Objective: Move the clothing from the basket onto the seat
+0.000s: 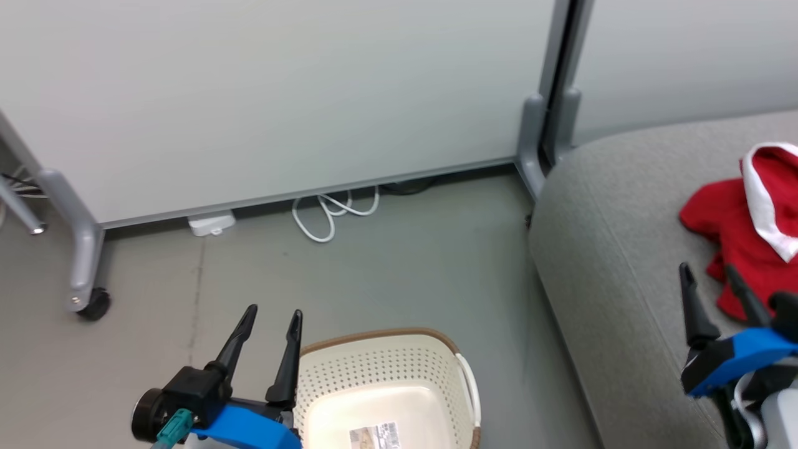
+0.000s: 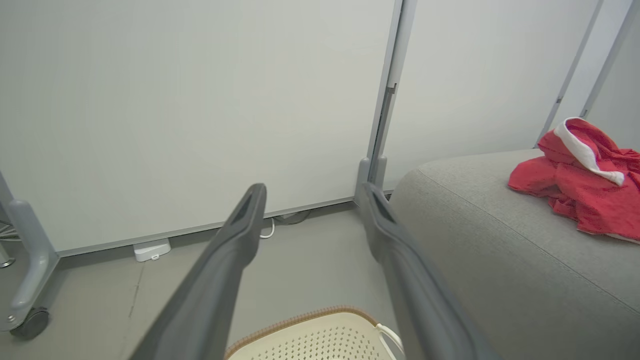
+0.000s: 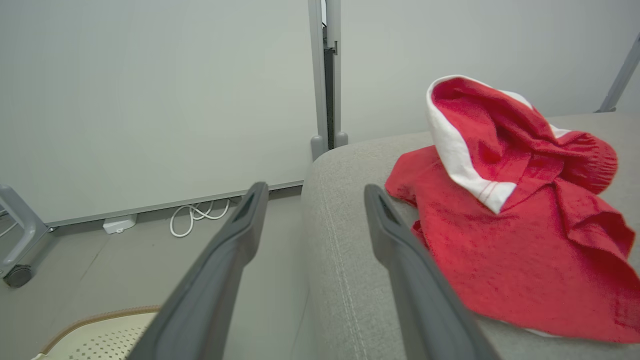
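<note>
Left gripper (image 1: 274,312) and right gripper (image 1: 707,269) gape empty; red clothing (image 1: 742,231) on seat (image 1: 611,249), basket (image 1: 374,374) seemingly bare: withdraw without snagging.

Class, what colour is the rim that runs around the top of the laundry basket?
Brown, topping the cream-white basket; the head view shows it best.

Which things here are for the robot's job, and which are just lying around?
For the job: red clothing, basket, grey seat, left gripper, right gripper.
Lying about: white cable, white box, wheeled partition.
</note>
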